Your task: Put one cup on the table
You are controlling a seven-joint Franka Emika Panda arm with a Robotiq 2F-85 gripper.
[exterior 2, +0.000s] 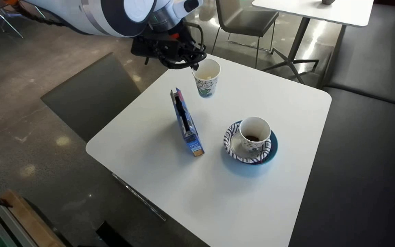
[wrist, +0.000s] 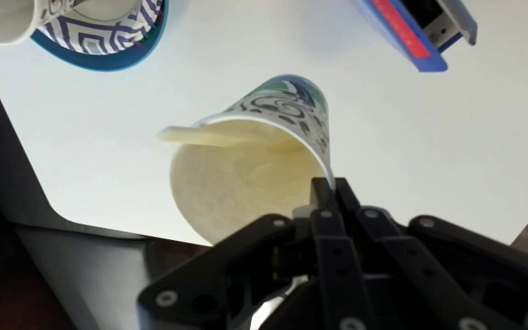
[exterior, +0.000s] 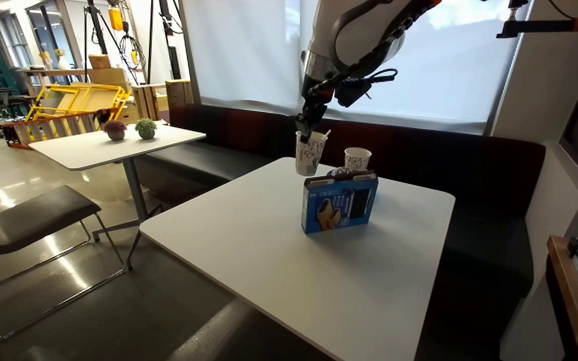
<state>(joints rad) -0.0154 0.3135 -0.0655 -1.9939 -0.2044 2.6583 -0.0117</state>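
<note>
Your gripper [wrist: 335, 185], nearly closed, pinches the patterned paper cup [exterior: 309, 157] by its rim, with the white table [exterior: 249, 225] below the gripper.

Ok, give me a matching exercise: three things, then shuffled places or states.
1. Patterned white paper cup with pale stick
2. Second patterned white paper cup with dark contents
3. Blue rectangular cardboard box

A. On a round white patterned plate
B. Standing directly on the smooth white tabletop
C. Held at the rim by the black gripper

Pairs: 1-C, 2-A, 3-B
</note>
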